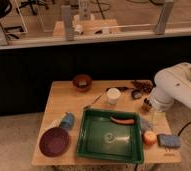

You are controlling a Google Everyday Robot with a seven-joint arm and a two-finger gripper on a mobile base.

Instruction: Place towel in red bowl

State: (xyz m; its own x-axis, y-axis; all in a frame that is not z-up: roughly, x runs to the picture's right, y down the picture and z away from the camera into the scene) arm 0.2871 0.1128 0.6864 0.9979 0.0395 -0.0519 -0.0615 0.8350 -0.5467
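Observation:
The red bowl (pixel 82 81) stands at the back of the wooden table (pixel 64 97), left of centre. A small pale towel (pixel 146 124) lies just off the green tray's (pixel 89 145) right rim. My gripper (pixel 147 105) hangs under the white arm (pixel 176 89) at the table's right side. It is a little above and behind the towel, open, with nothing in it. It is far to the right of the red bowl.
A maroon dish (pixel 54 141) and a blue roll (pixel 66 120) sit at the front left. An orange stick (pixel 122 120) lies in the tray. Also on the table are a white cup (pixel 113 95), a thin utensil (pixel 93 102), dark clutter (pixel 139 89), an orange fruit (pixel 149 138) and a blue sponge (pixel 168 141).

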